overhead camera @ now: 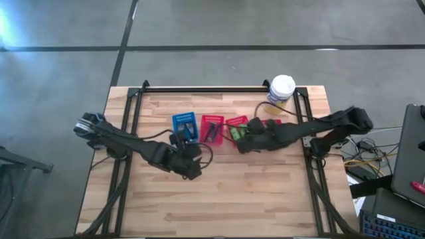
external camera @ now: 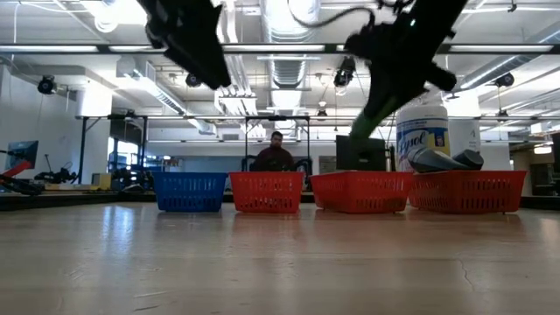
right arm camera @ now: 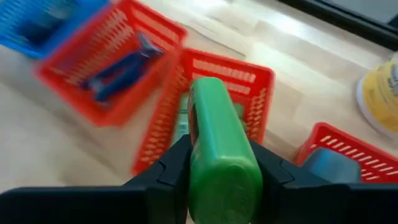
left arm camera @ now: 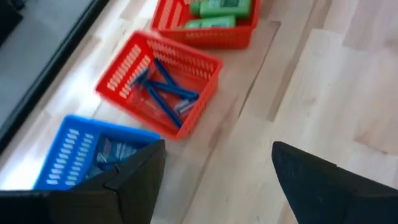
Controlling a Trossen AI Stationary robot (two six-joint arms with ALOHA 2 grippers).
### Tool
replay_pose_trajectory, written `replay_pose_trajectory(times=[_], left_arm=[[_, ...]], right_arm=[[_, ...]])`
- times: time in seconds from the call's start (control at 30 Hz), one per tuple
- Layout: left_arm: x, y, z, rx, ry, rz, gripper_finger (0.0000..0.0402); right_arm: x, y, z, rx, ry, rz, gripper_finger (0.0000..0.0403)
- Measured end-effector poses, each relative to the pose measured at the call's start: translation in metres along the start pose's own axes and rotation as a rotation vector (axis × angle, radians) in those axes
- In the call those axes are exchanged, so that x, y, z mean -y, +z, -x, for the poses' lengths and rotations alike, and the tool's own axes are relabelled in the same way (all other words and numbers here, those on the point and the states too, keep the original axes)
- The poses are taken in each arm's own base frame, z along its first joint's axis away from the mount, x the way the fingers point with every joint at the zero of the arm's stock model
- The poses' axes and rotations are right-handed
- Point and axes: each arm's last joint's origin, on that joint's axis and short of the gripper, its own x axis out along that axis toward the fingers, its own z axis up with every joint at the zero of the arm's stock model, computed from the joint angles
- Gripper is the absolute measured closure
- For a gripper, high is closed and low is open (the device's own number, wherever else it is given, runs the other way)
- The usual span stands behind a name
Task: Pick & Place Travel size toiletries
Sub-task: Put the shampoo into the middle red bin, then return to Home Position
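Note:
My right gripper (overhead camera: 240, 141) is shut on a bright green little bottle (right arm camera: 217, 137), above a red mesh basket (right arm camera: 249, 78) that holds more green bottles (left arm camera: 221, 9). In the low view the bottle (external camera: 369, 112) hangs high above the basket row. My left gripper (left arm camera: 217, 180) is open and empty over bare wood near the blue basket (left arm camera: 68, 155); it also shows in the high view (overhead camera: 189, 160). Dark blue razor sticks (left arm camera: 165, 93) lie in the leftmost red basket (left arm camera: 205, 56). Grey tubes (external camera: 446, 160) lie in the rightmost red basket (external camera: 468, 191). My right gripper pinches the green bottle between its two fingers (right arm camera: 171, 165), one on each long side (right arm camera: 199, 168). The bottle lies along the fingers and sticks out past their tips. It is lifted clear and hangs tilted, its free end (external camera: 359, 131) down toward the baskets.
The baskets stand in a row at the table's far middle: blue (overhead camera: 184, 125), then red ones (overhead camera: 212, 126) to its right. A tall yellow canister with a white lid (overhead camera: 282, 89) stands at the far right. A person (external camera: 276, 153) sits beyond the table. Bare wood lies toward the near edge.

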Motion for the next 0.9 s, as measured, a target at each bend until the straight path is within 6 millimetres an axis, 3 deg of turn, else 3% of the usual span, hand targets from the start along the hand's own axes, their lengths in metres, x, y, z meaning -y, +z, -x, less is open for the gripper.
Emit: replay_pose_trajectory(times=[0.3, 0.57, 0.9], left_arm=[[-0.043, -0.040, 0.014, 0.111, -0.081, 0.156, 0.0104], [-0.088, -0.068, 0.030, 0.216, -0.133, 0.248, 0.0104], [-0.114, -0.078, 0.039, 0.305, -0.277, 0.363, 0.0104]], right_arm=[[-0.006, 0.002, -0.051, -0.007, -0.128, 0.024, 0.0300], [-0.007, 0.012, -0.085, -0.069, -0.078, -0.014, 0.0259], [-0.007, 0.012, -0.081, -0.094, -0.060, -0.078, 0.0172]])
